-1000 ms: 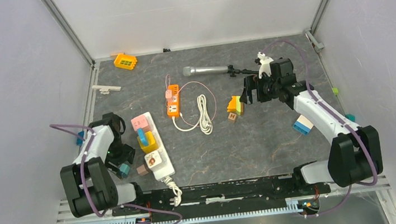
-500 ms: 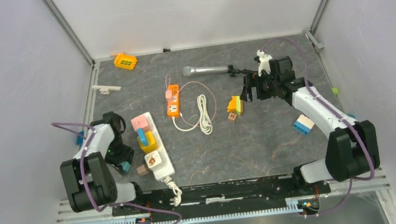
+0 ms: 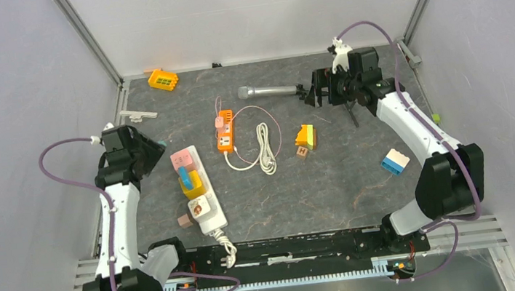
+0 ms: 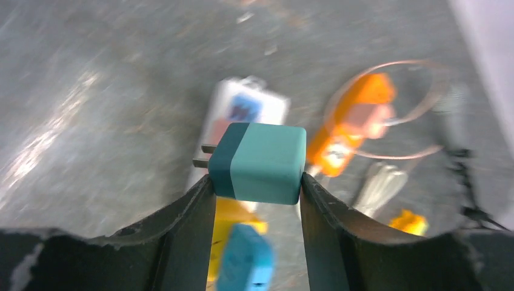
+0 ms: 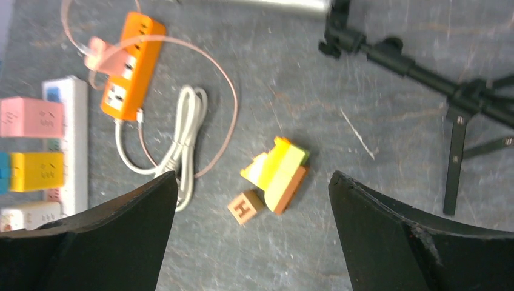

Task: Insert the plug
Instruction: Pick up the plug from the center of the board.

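My left gripper [image 4: 257,182] is shut on a teal plug [image 4: 257,162], held in the air with its two prongs [image 4: 203,155] pointing left. Below it lie the white power strip [image 4: 273,106] and the orange power strip [image 4: 357,115]. In the top view the left gripper [image 3: 149,152] hovers just left of the far end of the white strip [image 3: 215,223], which carries pink, blue, yellow and white plugs. The orange strip [image 3: 224,131] lies further right. My right gripper [image 3: 320,93] is open and empty near the microphone [image 3: 266,90].
A coiled white cable [image 3: 265,147] lies beside the orange strip. Coloured blocks [image 3: 305,137] and a small H cube [image 5: 246,207] sit mid-table, under the right gripper [image 5: 251,179]. A black stand [image 5: 424,73] lies at the back right, a blue block [image 3: 394,162] at the right, an orange brick [image 3: 163,79] at the back left.
The left arm has risen from the table beside the white strip's near end and swung to its far end, with the teal plug. The right gripper has moved back towards the microphone.
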### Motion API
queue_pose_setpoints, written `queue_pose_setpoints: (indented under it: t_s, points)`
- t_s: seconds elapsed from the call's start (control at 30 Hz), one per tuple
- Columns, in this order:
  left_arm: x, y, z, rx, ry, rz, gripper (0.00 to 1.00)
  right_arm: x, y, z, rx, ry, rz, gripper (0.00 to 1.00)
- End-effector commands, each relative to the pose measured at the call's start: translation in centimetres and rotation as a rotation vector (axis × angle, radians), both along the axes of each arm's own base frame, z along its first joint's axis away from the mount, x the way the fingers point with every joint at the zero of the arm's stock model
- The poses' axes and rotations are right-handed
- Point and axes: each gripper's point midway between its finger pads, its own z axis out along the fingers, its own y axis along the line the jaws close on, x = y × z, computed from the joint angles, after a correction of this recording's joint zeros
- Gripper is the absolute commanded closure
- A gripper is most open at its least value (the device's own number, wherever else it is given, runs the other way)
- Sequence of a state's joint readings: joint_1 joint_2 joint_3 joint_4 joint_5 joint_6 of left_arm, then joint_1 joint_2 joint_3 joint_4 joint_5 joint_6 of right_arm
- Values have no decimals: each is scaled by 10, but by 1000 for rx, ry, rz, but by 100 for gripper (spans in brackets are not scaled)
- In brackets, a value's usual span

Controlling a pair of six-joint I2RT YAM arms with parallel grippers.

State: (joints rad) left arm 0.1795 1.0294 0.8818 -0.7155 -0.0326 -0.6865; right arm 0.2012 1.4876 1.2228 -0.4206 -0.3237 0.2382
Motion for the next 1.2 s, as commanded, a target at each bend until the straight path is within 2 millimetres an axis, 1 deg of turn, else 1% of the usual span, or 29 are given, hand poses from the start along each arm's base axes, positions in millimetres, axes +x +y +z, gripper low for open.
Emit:
queue_pose_setpoints:
  t_s: [0.0, 0.1, 0.2, 0.3, 0.37, 0.43, 0.53, 0.63, 0.7, 0.77, 0.83, 0.87, 0.9, 0.97, 1.07, 1.17]
  points:
    - [57, -31, 105, -48, -458, -213, 71, 30, 26, 59, 95, -127, 45, 2]
    - [70, -55, 144, -143, -604, -313, 71, 43, 53, 88, 137, -192, 120, 2]
    - [79, -81, 174, -283, -722, -429, 72, 46, 90, 119, 189, -273, 227, 2]
    - [82, -96, 196, -374, -794, -506, 72, 39, 127, 138, 220, -358, 349, 2]
    - [81, -101, 202, -391, -804, -542, 72, 31, 150, 147, 217, -428, 452, 2]
    - [79, -106, 202, -383, -803, -575, 73, 18, 171, 154, 220, -494, 571, 2]
    - [74, -114, 192, -376, -764, -579, 74, 0, 194, 161, 236, -592, 676, 2]
    - [67, -127, 168, -442, -662, -594, 78, -24, 210, 165, 238, -731, 771, 2]
    - [60, -139, 153, -469, -591, -638, 81, -40, 221, 163, 184, -840, 847, 2]
    - [51, -150, 138, -469, -513, -688, 82, -56, 231, 156, 93, -927, 938, 2]
    - [41, -161, 124, -458, -447, -736, 83, -67, 241, 147, 0, -981, 1015, 2]
    - [38, -160, 120, -447, -432, -742, 83, -70, 244, 141, -39, -994, 1040, 2]
    - [30, -171, 115, -447, -408, -779, 83, -72, 245, 136, -66, -990, 1049, 2]
    - [23, -178, 109, -445, -388, -810, 84, -79, 250, 130, -96, -1003, 1073, 2]
    - [12, -187, 103, -447, -361, -865, 86, -91, 258, 124, -97, -1024, 1110, 2]
    - [3, -196, 102, -458, -349, -919, 86, -101, 267, 115, -73, -1019, 1165, 2]
